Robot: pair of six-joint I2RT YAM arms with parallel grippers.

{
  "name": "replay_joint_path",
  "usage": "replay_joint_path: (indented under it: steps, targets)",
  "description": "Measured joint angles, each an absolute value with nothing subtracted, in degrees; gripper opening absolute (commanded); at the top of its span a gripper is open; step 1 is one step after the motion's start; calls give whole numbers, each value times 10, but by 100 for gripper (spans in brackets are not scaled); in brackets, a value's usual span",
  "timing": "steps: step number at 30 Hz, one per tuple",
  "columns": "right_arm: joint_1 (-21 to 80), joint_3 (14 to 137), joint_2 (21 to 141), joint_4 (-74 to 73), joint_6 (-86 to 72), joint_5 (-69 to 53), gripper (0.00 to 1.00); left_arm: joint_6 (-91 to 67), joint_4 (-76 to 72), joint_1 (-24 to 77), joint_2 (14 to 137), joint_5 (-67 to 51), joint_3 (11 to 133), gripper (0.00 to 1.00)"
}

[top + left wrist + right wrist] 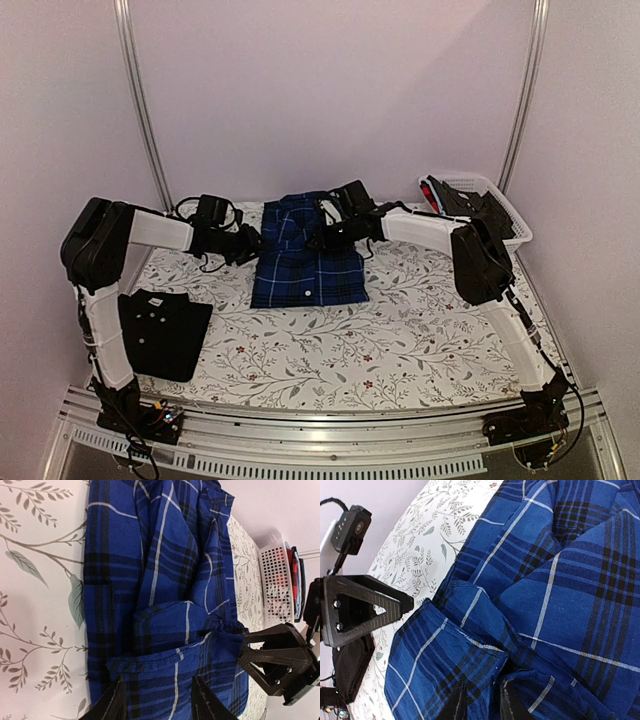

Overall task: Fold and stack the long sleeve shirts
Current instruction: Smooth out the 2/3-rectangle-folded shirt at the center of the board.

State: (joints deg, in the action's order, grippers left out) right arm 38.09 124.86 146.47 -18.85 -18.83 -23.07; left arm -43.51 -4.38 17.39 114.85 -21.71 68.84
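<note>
The blue plaid shirt (305,262) lies partly folded mid-table, its cloth bunched in folds (165,580). The plain black shirt (160,330) rests folded at the front left. My left gripper (255,243) is at the plaid shirt's left edge. Its jaws (157,700) stand open over the cloth, which lies in folds beneath them. My right gripper (318,238) is over the shirt's upper middle, and its narrow jaws (481,705) are closing on a folded edge of the plaid cloth (520,595).
A white lattice basket (490,200) holding dark and red items stands at the back right corner. The flower-patterned tablecloth (330,345) covers the table. Both arms reach in from the sides and meet over the plaid shirt.
</note>
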Motion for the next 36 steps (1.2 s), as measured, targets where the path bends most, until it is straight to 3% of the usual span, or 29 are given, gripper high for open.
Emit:
replay_joint_path:
  steps: [4, 11, 30, 36]
  targets:
    - [381, 1251, 1465, -186, -191, -230, 7, -435, -40, 175, 1164, -225, 693, 43]
    - [380, 1252, 1465, -186, -191, -221, 0, -435, -26, 175, 1181, -227, 702, 40]
    - [376, 1227, 1465, -196, -195, -153, 0, -435, -9, 175, 1195, -203, 719, 41]
    - [376, 1221, 1465, -197, -199, -149, 0, -433, -9, 177, 1200, -206, 730, 34]
